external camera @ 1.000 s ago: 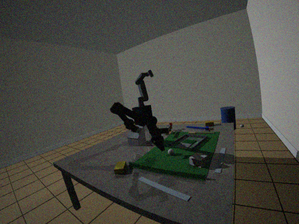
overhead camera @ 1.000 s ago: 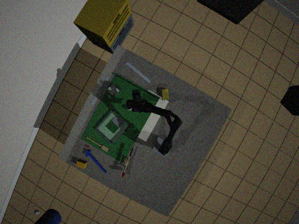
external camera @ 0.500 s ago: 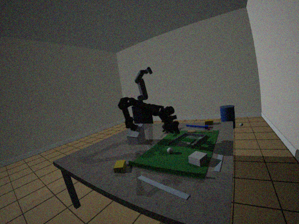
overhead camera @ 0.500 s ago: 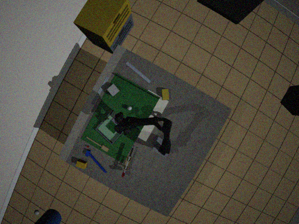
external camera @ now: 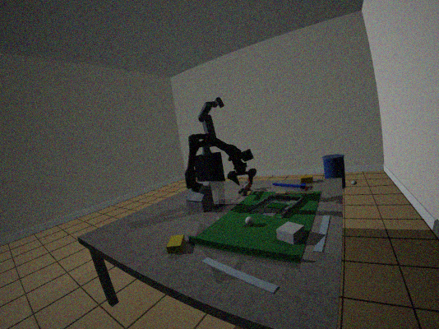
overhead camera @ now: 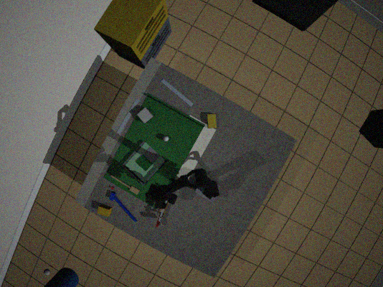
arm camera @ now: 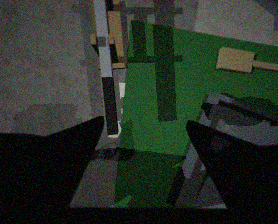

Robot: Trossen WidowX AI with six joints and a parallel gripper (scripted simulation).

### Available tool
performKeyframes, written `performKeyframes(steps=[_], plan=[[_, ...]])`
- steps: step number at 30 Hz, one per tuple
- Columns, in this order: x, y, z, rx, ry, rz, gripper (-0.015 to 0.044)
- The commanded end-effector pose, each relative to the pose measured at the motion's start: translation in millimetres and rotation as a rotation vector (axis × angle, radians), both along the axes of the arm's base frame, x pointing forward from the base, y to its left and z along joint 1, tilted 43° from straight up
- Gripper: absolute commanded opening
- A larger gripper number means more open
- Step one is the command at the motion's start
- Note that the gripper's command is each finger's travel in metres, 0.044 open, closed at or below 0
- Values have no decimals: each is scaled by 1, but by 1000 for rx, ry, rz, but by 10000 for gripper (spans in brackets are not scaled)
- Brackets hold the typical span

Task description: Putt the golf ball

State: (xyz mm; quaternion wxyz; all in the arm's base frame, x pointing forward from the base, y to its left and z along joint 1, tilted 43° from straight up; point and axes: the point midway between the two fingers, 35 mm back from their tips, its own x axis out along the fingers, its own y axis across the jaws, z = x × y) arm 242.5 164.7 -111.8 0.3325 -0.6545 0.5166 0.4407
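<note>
The putter (overhead camera: 161,214) (arm camera: 104,62) lies on a small wooden stand beside the mat, with a red end in the top view, a pale shaft and a dark grip. My gripper (external camera: 242,180) (arm camera: 146,122) is open and empty above the mat's edge. In the wrist view the dark grip shows between the fingertips, close to the left one; the gap in height is unclear. The white golf ball (overhead camera: 166,138) (external camera: 248,220) rests on the green mat (overhead camera: 179,123) (external camera: 222,236), away from the gripper. The raised green (overhead camera: 143,162) sits inside a dark-edged frame; its ramp is hard to make out.
A wooden paddle-like piece (overhead camera: 134,190) (arm camera: 235,60) lies at the mat's edge. A blue club (overhead camera: 123,207) (external camera: 288,185) lies beyond it. A pale block (overhead camera: 145,115) (external camera: 290,232) sits on the mat. Yellow blocks (overhead camera: 211,120) (external camera: 176,243) and pale strips (overhead camera: 176,92) (external camera: 240,275) lie around it.
</note>
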Motion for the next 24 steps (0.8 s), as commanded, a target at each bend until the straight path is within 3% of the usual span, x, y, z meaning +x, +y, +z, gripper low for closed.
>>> performKeyframes(steps=[1, 24], plan=[[-44, -4, -14, -85, 107, 59, 440], [-38, -36, -49, -91, 111, 63, 440]])
